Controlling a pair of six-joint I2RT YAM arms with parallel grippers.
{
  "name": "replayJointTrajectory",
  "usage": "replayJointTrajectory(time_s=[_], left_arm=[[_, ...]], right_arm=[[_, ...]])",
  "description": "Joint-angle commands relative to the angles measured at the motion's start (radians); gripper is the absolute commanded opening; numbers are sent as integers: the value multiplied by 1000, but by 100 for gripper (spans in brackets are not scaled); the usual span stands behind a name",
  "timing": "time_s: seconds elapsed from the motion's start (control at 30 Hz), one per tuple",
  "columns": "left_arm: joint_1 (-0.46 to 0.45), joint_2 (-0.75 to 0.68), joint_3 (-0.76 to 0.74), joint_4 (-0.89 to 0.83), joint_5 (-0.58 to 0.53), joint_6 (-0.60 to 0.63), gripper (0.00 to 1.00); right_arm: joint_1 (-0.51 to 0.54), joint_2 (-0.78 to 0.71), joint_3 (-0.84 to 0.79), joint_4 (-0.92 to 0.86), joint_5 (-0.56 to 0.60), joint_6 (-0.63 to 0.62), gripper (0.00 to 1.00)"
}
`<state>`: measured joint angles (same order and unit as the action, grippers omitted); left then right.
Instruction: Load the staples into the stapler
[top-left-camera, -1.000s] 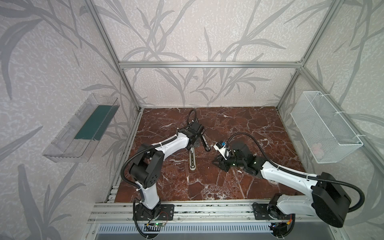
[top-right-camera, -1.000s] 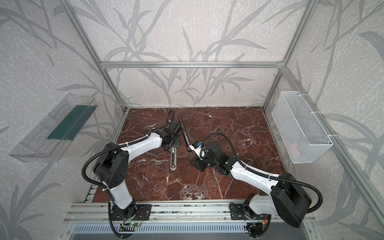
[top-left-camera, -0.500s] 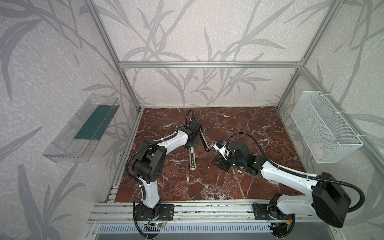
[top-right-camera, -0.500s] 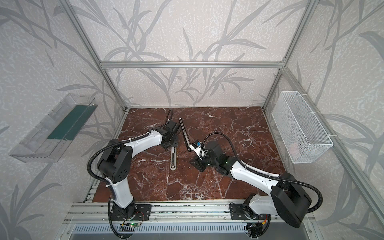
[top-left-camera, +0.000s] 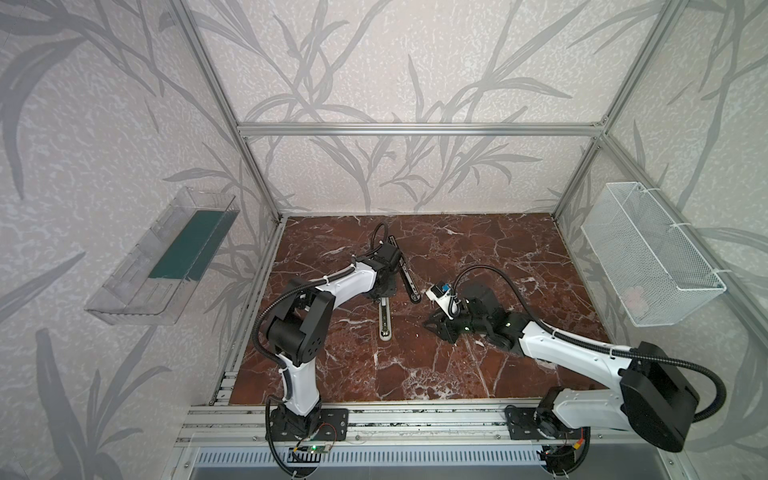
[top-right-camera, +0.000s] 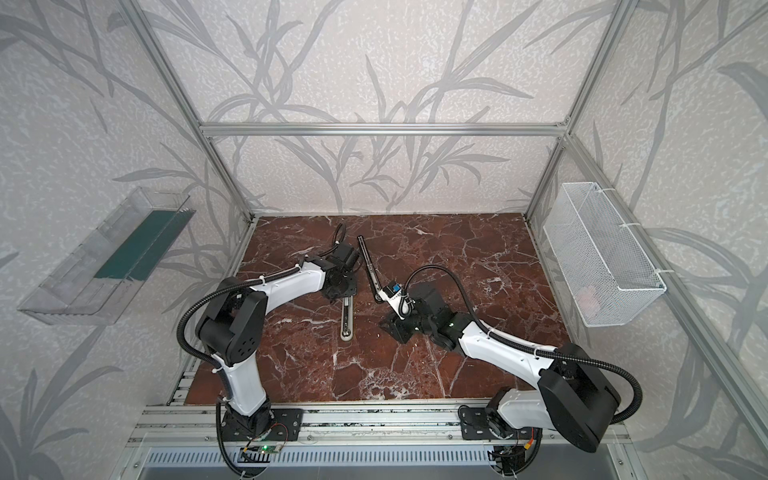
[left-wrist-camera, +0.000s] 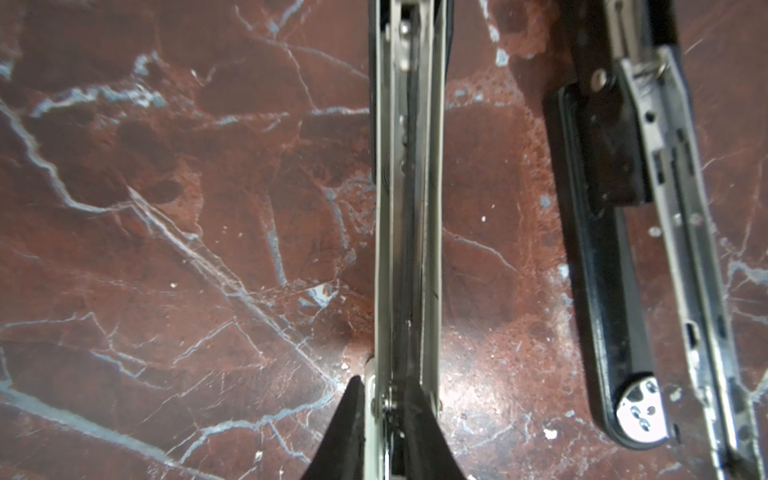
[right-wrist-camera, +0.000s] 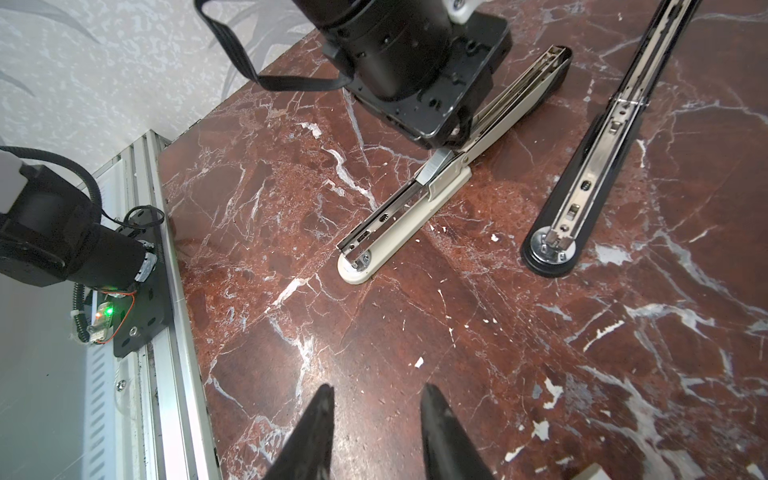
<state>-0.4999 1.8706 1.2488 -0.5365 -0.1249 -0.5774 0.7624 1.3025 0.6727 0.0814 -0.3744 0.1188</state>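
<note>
A white stapler (top-left-camera: 385, 320) (top-right-camera: 346, 320) lies folded open on the marble table, its metal magazine (left-wrist-camera: 407, 208) facing up. My left gripper (left-wrist-camera: 386, 384) is shut on the white stapler near its hinge, one finger on each side. A black stapler (top-left-camera: 408, 282) (top-right-camera: 370, 272) (left-wrist-camera: 602, 249) lies open beside it. My right gripper (right-wrist-camera: 378, 388) (top-left-camera: 430, 325) stands open and empty, low over bare marble to the right of both staplers (right-wrist-camera: 399, 224). The staples are out of view.
A white wire basket (top-left-camera: 648, 257) hangs on the right wall and a clear tray (top-left-camera: 166, 257) on the left wall. An aluminium rail (top-left-camera: 374, 419) runs along the table's front edge. A pale corner (right-wrist-camera: 590, 471) shows in the right wrist view.
My left gripper's jaws have narrowed onto the white stapler, and the left arm's elbow has shifted slightly. The right arm and both staplers have not moved.
</note>
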Motion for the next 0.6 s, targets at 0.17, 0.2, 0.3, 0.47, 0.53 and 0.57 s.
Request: replayJointTrajectory(time_s=[0.17, 0.2, 0.3, 0.47, 0.53, 0.57], left_arm=[[-9, -41, -34, -28, -8, -14, 18], [-9, -43, -34, -29, -6, -13, 18], [-11, -47, -36, -31, 1, -15, 18], [-18, -48, -46, -34, 6, -21, 18], [-23, -52, -52, -39, 7, -24, 17], [-26, -54, -57, -39, 7, -27, 17]], right_arm=[[8, 5, 33, 1, 0, -4, 37], [7, 6, 32, 0, 0, -5, 37], [7, 5, 34, 1, 0, -5, 37], [7, 2, 34, 1, 6, -6, 37], [7, 2, 33, 0, 6, -6, 37], [8, 3, 32, 0, 6, -7, 37]])
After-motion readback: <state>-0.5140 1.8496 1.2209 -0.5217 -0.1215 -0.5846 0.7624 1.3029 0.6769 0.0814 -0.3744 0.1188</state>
